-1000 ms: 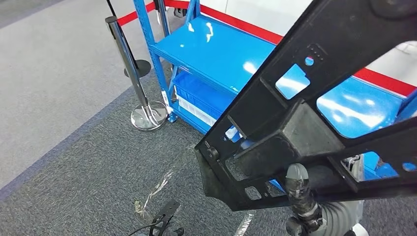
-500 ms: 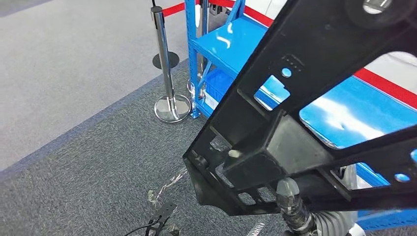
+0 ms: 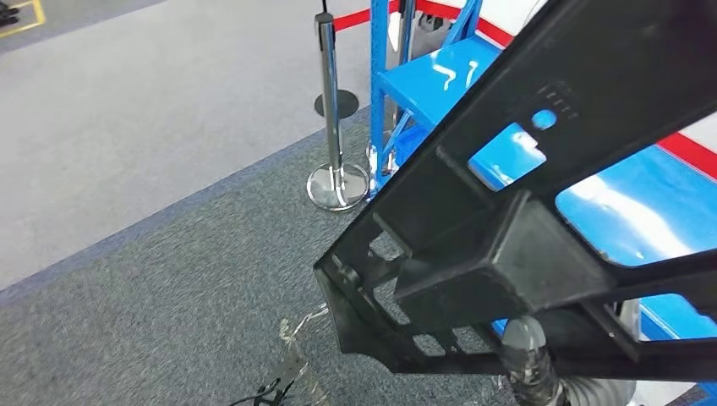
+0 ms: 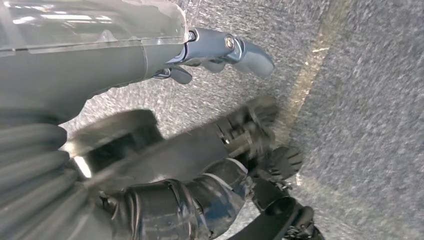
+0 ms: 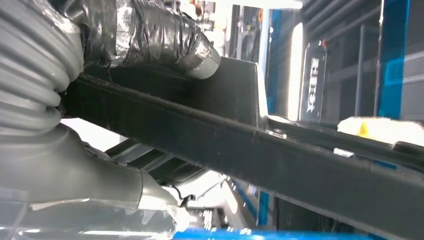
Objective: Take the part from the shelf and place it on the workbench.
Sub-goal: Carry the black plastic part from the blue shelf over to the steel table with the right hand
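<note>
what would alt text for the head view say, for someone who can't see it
A large black plastic part with cut-out openings is held up close to the camera by the robot's right hand. Behind it stands a blue metal shelf, with a chrome barrier post on grey carpet to its left.

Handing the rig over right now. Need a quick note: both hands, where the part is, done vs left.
Right hand: grips the black part, thumb and taped fingers clamped on one of its bars; the part is held up in front of the head camera.
Left hand: holds nothing, hanging over the grey carpet.
Blue shelf: beyond the part, next to a chrome post with a red rope.
Done: part is off the shelf and in hand.
Left: carry it to the workbench, set it down, let go.
</note>
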You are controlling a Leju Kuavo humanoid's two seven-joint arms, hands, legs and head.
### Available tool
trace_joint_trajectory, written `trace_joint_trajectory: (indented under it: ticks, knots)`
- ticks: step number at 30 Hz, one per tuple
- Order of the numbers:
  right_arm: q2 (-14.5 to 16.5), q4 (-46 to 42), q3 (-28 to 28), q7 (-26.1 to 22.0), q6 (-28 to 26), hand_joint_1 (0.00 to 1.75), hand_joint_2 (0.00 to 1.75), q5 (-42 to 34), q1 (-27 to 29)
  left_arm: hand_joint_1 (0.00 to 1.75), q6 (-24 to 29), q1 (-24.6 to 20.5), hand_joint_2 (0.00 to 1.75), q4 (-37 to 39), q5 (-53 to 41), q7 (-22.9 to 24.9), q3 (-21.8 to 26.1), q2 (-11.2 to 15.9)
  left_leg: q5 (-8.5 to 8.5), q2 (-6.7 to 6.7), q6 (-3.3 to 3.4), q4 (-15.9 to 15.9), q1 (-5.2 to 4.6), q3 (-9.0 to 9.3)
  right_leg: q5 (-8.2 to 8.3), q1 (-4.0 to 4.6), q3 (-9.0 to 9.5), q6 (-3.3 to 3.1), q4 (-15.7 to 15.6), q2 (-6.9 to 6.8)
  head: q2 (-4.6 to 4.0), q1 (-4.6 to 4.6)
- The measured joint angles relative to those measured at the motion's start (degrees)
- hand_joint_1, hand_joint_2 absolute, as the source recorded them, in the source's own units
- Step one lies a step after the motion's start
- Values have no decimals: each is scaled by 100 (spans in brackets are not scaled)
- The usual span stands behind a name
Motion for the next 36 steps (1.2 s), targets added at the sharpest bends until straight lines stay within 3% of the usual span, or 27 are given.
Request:
trace_joint_trajectory:
  ticks: [2,3,4,5,7,9,11,12,14,16,17,18,19,20,22,24,26,27,29,31,33,34,36]
  knots:
    - [-1,-16,0,10,-5,129,175,48,21,0,-31,-23,175,1,-15,9,-2,-3,-210,130,-50,638,37,-324,-15,9,11,-20,1,-167,0,-13]
    - [0,-21,0,22,-14,129,175,86,33,0,-48,-23,175,1,-31,16,-4,-4,-191,153,-61,743,50,-384,-22,11,16,-24,2,-243,0,-17]
    - [0,-34,0,42,-26,129,175,130,43,0,-57,-22,175,1,-51,32,-5,-4,-70,171,-60,619,56,-325,-30,11,24,-23,2,-310,0,-16]
    - [1,-56,0,70,-44,129,175,180,50,0,-61,-22,175,1,-73,51,-7,-4,116,211,-44,302,55,-162,-39,12,37,-16,1,-370,0,-18]
    - [-1,-122,0,124,-90,129,175,286,79,0,-66,-49,175,0,-121,96,-9,-4,389,436,23,-469,-4,241,-63,29,72,12,-7,-481,0,-16]
    - [-2,-190,0,181,-132,129,175,382,137,0,-89,-90,175,1,-179,131,-13,-3,436,573,103,-820,-76,418,-81,54,101,57,-25,-587,0,-12]
    - [-2,-241,0,224,-146,129,175,447,189,0,-112,-104,175,1,-241,173,-20,-1,449,469,168,-865,-90,432,-93,71,141,115,-57,-687,0,-9]
    - [-2,-259,0,233,-146,129,175,463,204,0,-116,-101,175,1,-274,191,-25,-1,468,415,198,-910,-76,456,-118,65,159,143,-47,-660,0,-3]
    - [-2,-288,0,236,-141,129,175,474,233,0,-108,-127,175,1,-346,220,-61,-4,512,308,271,-1002,-36,518,-314,63,67,174,229,-400,0,16]
    - [-2,-299,1,250,-139,129,175,499,275,0,-107,-180,175,1,-404,244,-122,-21,523,182,318,-1011,-23,519,-657,65,-267,170,933,-133,0,35]
    - [-2,-300,1,271,-151,129,175,546,299,0,-122,-200,175,1,-418,259,-150,-28,521,110,328,-997,-24,510,-773,67,-439,173,1268,-91,0,42]
    - [-2,-300,2,299,-182,129,175,607,320,0,-150,-208,175,1,-425,273,-174,-35,515,35,329,-981,-23,504,-787,64,-541,181,1447,-77,0,41]
    - [-2,-303,2,326,-233,129,175,667,338,0,-184,-209,175,1,-423,280,-196,-37,507,-42,325,-958,-17,500,-683,55,-537,191,1402,-72,0,41]
    - [-2,-313,2,344,-291,129,175,705,354,0,-211,-207,175,1,-422,269,-216,-38,494,-124,309,-926,-6,496,-491,38,-428,204,1142,-55,0,42]
    - [-2,-348,2,357,-390,129,175,717,387,0,-233,-211,175,1,-422,203,-259,-40,446,-285,242,-811,12,443,-181,-18,-133,238,452,159,0,51]
    - [-6,-398,2,368,-423,129,175,713,430,0,-227,-219,175,1,-423,145,-291,-43,420,-419,165,-711,14,345,-122,-43,-15,227,161,340,0,58]
    - [-10,-435,2,394,-421,129,175,723,467,0,-221,-204,175,2,-423,135,-304,-39,444,-517,103,-709,21,283,-116,-36,-27,157,174,271,0,53]
    - [-11,-446,2,405,-419,129,175,734,478,0,-220,-191,175,2,-423,134,-309,-41,438,-466,76,-692,16,262,-106,-40,-23,124,163,213,0,48]
    - [-10,-471,2,413,-418,129,175,760,497,0,-218,-184,175,2,-425,126,-315,-46,295,-199,20,-424,3,121,-97,-54,0,63,142,70,0,2]
    - [-10,-502,2,412,-420,129,175,770,515,0,-215,-195,175,1,-425,105,-318,-58,8,82,-27,235,9,-205,-116,-29,20,23,139,-82,0,-42]
    - [-10,-518,2,414,-419,129,175,771,520,0,-215,-193,175,1,-425,86,-318,-66,-174,154,-40,809,18,-508,-135,-7,31,0,139,-214,0,-43]
    - [-10,-522,2,414,-419,129,175,771,521,0,-214,-186,175,1,-425,83,-318,-69,-168,163,-33,911,18,-571,-144,3,38,-7,139,-270,0,-45]
    - [-10,-532,2,414,-419,129,175,771,522,0,-213,-175,175,1,-425,82,-318,-69,71,185,24,593,3,-416,-169,30,69,-13,137,-378,0,-45]
